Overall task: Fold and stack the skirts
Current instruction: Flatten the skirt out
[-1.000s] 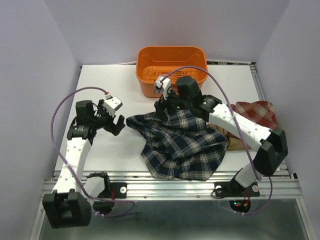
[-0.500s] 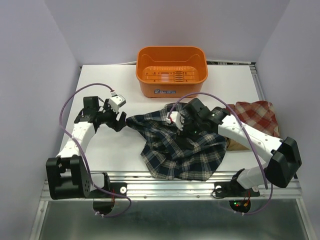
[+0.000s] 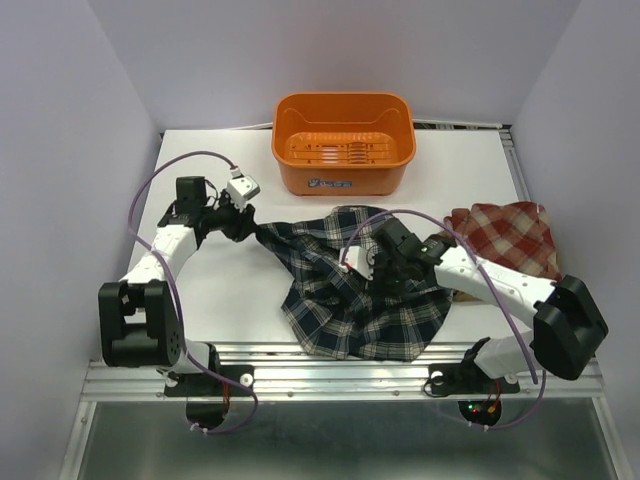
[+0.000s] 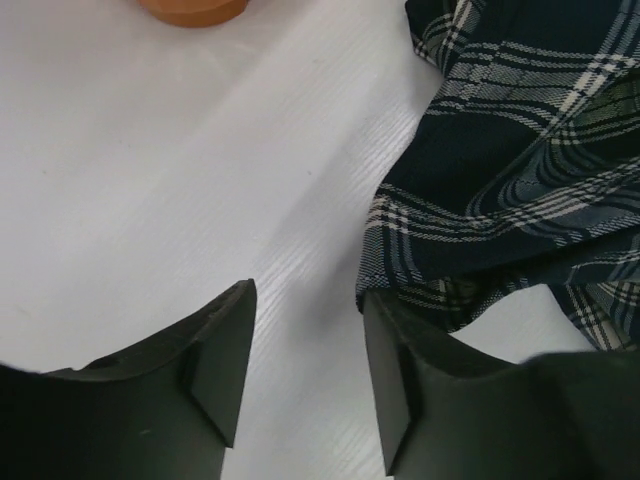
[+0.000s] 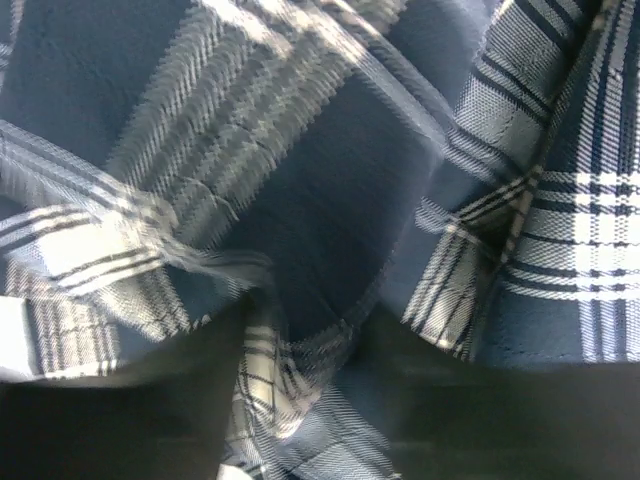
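White table (image 3: 220, 290): orange basket (image 3: 380, 178) rear, navy plaid skirt (image 3: 350, 320) centre, red plaid skirt (image 3: 505, 235) right.

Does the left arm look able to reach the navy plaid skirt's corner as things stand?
Probably yes: the left gripper is open right beside the navy plaid skirt at its corner, with nothing lying in the way.

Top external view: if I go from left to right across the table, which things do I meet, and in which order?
left arm's fingers → navy plaid skirt → red-and-white plaid skirt. The orange basket and the right arm's fingers share the navy skirt's span, so I leave them out.
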